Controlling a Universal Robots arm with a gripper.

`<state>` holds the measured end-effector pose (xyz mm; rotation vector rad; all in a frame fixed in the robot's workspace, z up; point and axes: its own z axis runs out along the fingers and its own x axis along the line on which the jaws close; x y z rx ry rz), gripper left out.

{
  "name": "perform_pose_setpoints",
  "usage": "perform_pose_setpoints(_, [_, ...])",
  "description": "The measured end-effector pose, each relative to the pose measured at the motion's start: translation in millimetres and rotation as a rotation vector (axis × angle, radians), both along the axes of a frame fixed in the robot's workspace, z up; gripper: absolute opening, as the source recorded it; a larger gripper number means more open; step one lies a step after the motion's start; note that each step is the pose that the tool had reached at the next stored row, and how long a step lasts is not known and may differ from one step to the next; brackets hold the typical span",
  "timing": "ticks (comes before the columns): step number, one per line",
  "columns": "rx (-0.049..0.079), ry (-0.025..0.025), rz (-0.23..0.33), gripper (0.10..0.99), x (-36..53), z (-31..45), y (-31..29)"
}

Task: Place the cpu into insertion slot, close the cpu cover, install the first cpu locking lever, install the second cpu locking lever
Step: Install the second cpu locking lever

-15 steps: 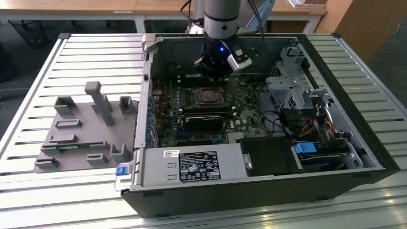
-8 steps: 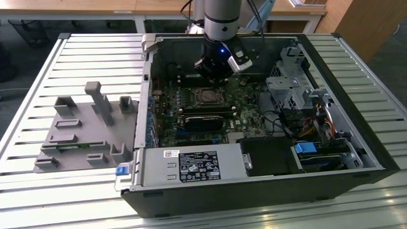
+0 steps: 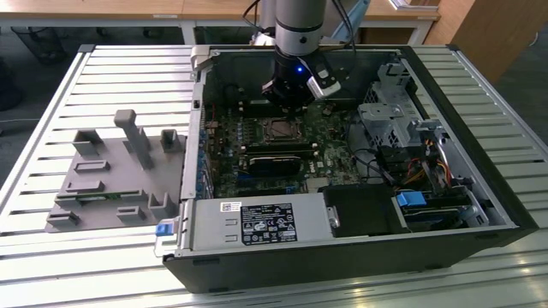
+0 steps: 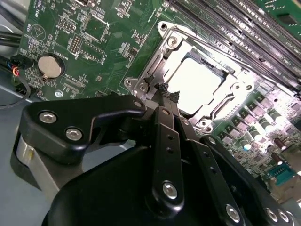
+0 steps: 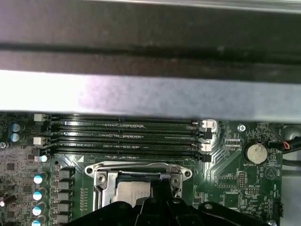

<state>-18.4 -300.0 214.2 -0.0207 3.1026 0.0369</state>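
An open computer case (image 3: 342, 250) lies on a slatted metal table (image 3: 51, 96), seen from above in the exterior view. At that view's left, beside the case, sits a grey plastic fixture (image 3: 102, 186) with upright pegs and pockets. Inside the case, a green motherboard (image 3: 227, 151) covers the floor, and the slot (image 3: 280, 130) is near its middle, with 1 long black card (image 3: 272, 165) just below it. The arm (image 3: 299, 25) comes down from above, and the gripper (image 3: 291, 102) hangs just above the slot's far edge. Drive bays and bundled cables (image 3: 411, 160) fill the case at the exterior view's right.

In the second wrist view, a coin battery (image 4: 50, 66) sits on the board, then the gripper's 2 black fingers (image 4: 165, 122) run side by side with no gap visible between them, clenched and holding nothing. Their tip sits at the corner of the silver cover (image 4: 171, 52), touching or nearly so. The cpu (image 4: 195, 87) lies flat in the slot, its pale top showing through the cover's window.

So, as a judgement: the cpu is placed and the cover looks closed over it. Whether either lever is latched cannot be told. In the first wrist view, 4 memory slots (image 5: 127, 136) lie beyond the cover (image 5: 141, 172).
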Motion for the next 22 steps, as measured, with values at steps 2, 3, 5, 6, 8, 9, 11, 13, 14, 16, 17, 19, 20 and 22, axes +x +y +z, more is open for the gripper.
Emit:
perform_pose_setpoints(2, [0.000, 0.0000, 0.000, 0.106, 0.0, 2.7, 0.0])
perform_pose_setpoints(3, [0.000, 0.0000, 0.000, 0.106, 0.0, 4.9, 0.0])
perform_pose_setpoints(5, [0.000, -0.0001, 0.000, 0.106, 0.0, 10.1, 0.0])
perform_pose_setpoints(6, [0.000, 0.0000, 0.000, 0.106, 0.0, 12.7, 0.0])
perform_pose_setpoints(8, [0.000, 0.0000, 0.000, 0.106, 0.0, 16.4, 0.0])
perform_pose_setpoints(9, [0.000, 0.0000, 0.000, 0.106, 0.0, 17.5, 0.0])
perform_pose_setpoints(11, [0.000, -0.0001, 0.000, 0.106, 0.1, 17.9, -0.8])
perform_pose_setpoints(13, [0.000, -0.0001, 0.000, 0.106, 0.0, 17.9, -3.9])
perform_pose_setpoints(14, [0.000, 0.0000, 0.000, 0.106, 0.0, 17.9, -6.2])
perform_pose_setpoints(16, [0.000, 0.0000, 0.000, 0.106, 0.0, 17.9, -11.5])
perform_pose_setpoints(17, [0.000, 0.0000, 0.000, 0.106, 0.0, 17.9, -14.2])
perform_pose_setpoints(19, [0.000, 0.0007, 0.000, 0.106, 0.0, 17.9, -19.4])
perform_pose_setpoints(20, [0.000, 0.0016, 0.000, 0.106, 0.1, 17.9, -21.9])
perform_pose_setpoints(22, [0.000, 0.0038, 0.000, 0.106, 0.0, 17.9, -26.8])
